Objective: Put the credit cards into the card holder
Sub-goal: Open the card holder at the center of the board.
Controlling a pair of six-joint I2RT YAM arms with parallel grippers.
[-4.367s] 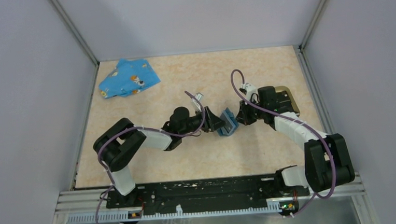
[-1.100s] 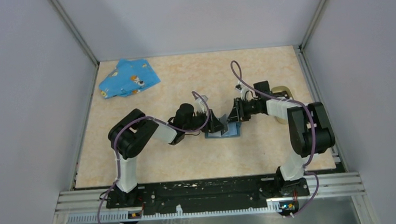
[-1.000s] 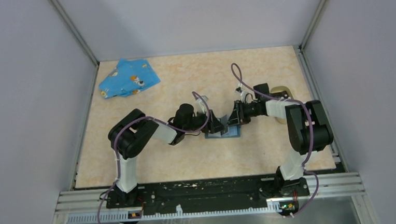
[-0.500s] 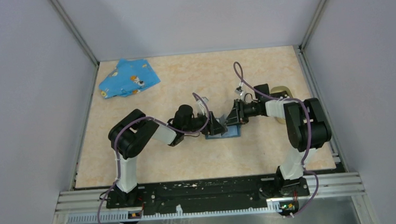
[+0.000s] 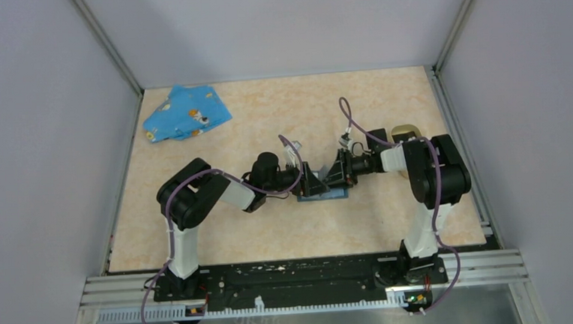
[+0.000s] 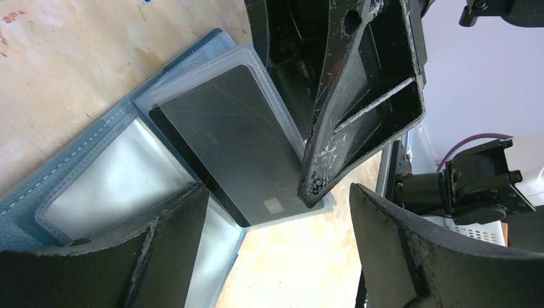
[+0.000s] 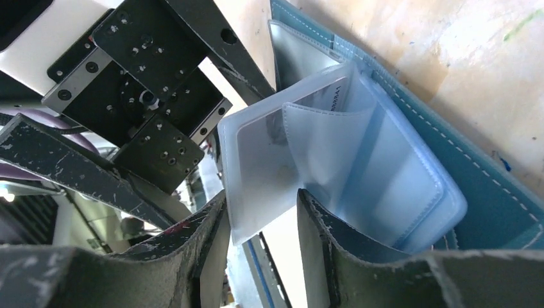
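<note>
My left gripper (image 6: 279,192) gapes wide above the stitched blue case (image 7: 487,186), my right gripper (image 7: 261,199) narrowly parted around a glossy clear sleeve (image 7: 269,160), near a flat dark credit card (image 6: 237,147).

High overview; wrist close-ups sharing blue case (image 7: 497,208)

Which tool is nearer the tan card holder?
Right. The right tool is left of the card holder, over the blue case; the left tool faces it from farther left.
</note>
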